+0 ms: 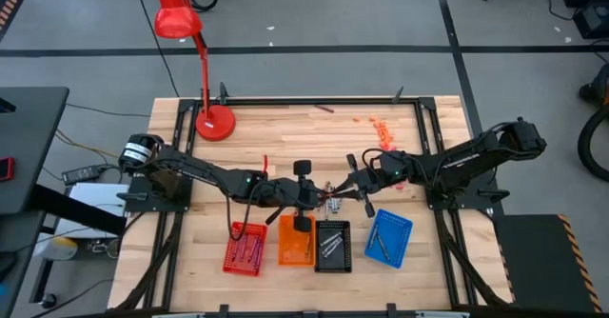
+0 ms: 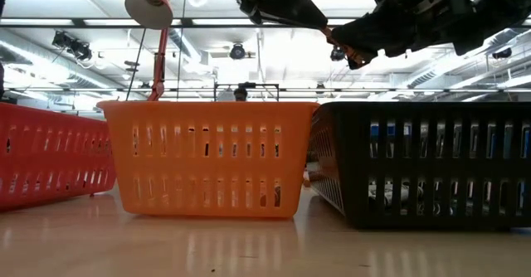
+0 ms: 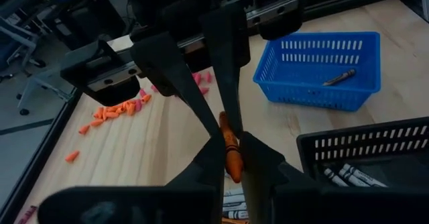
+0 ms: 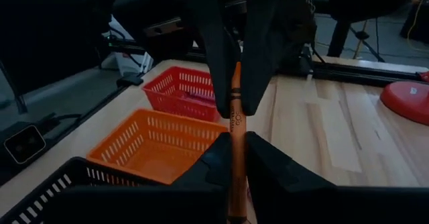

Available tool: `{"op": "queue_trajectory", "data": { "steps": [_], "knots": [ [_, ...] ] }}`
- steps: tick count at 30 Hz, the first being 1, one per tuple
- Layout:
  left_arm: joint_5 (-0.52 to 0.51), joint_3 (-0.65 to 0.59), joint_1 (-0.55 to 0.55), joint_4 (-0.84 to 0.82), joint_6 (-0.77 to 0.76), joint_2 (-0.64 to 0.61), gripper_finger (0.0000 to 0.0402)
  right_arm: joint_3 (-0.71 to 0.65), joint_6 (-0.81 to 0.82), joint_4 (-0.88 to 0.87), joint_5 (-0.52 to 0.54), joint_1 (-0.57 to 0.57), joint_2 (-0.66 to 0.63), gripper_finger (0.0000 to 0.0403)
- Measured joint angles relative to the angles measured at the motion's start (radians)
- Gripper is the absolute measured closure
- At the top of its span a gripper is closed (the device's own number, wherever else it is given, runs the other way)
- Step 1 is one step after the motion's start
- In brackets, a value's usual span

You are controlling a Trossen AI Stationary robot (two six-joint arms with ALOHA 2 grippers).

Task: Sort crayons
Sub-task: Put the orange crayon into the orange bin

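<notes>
An orange crayon is held in the air between the two grippers, over the middle of the table. It is seen just behind the orange tray and the black tray.

In the left wrist view, the fingers of the left gripper are pressed on one end of the orange crayon. The fingers of the other gripper are seen on the far end of the same crayon. In the right wrist view, the right gripper is closed on the crayon from its side, and the crayon runs straight across to the left gripper's fingers. So the crayon is gripped by both grippers at once, one at each end.

Four trays are lined up along the near side of the table: a red tray, the orange tray, the black tray and a blue tray. Dark red crayons are seen lying in the red tray. Pale grey crayons are seen in the black tray. One dark crayon is seen in the blue tray. A few more crayons are left on the wood under the two grippers.

Small pink and orange bits are scattered near the far right part of the table. A red lamp is stood at the far left corner.
</notes>
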Motion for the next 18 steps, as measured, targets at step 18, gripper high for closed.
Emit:
{"op": "queue_trajectory", "data": {
  "steps": [18],
  "knots": [
    [0.135,0.060,-0.030,-0.381,-0.168,-0.091,0.0353,0.002,-0.020,-0.299,-0.021,-0.057,-0.172,0.0320]
  ]
}}
